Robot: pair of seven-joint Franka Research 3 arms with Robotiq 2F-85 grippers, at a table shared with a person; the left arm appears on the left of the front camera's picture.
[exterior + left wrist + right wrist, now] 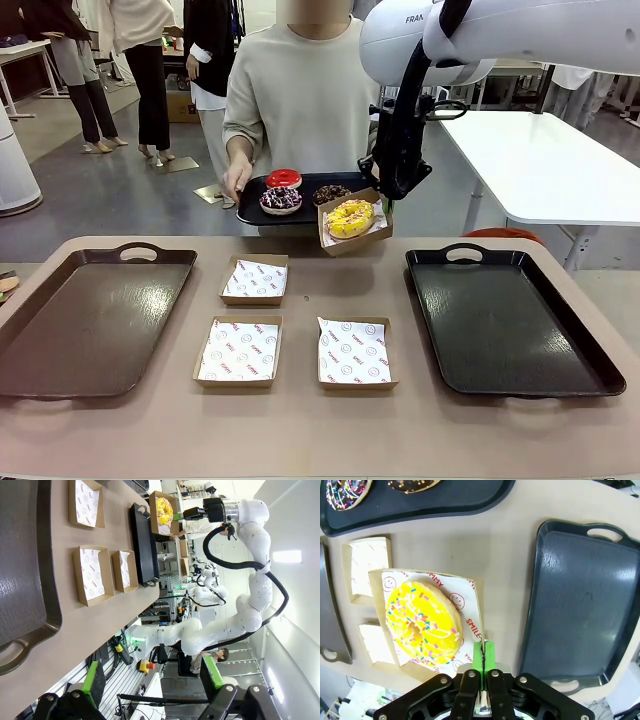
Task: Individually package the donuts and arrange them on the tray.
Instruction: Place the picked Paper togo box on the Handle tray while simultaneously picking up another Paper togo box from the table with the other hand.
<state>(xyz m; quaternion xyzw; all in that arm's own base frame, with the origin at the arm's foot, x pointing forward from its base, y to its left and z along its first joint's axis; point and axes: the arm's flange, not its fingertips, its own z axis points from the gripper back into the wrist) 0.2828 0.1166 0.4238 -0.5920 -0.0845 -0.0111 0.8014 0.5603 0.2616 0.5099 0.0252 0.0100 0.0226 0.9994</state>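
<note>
On the beige tabletop [300, 440], the black plastic tray [510, 330] is being left free for packages. The brown cardboard box [345, 243] bearing the yellow-glazed ring donut [350, 217] is being held aloft and tilted, its rim being pinched by the right end effector [483, 655]. The left end effector [152, 680] is being held with its fingers apart.

A: table top [300, 440]?
B: matt tan, smooth, laminate look; left tray [90, 320] brown plastic, glossy; right tray [500, 320] black plastic, glossier, hard reflections.
A: boxes?
B: held box [350, 247] and empty boxes [253, 259] matt brown cardboard; liners [240, 350] thin white printed paper.
A: donuts?
B: yellow donut [350, 217] shiny glaze, bumpy with sprinkles; red donut [284, 178] wet-look gloss; chocolate donut [331, 193] duller icing.
A: robot?
B: arm shell [500, 35] glossy white plastic; right gripper [483, 647] black, semi-matt, pads [490, 656] matt green; person's sweater [300, 90] cream knit cloth, matt.
</note>
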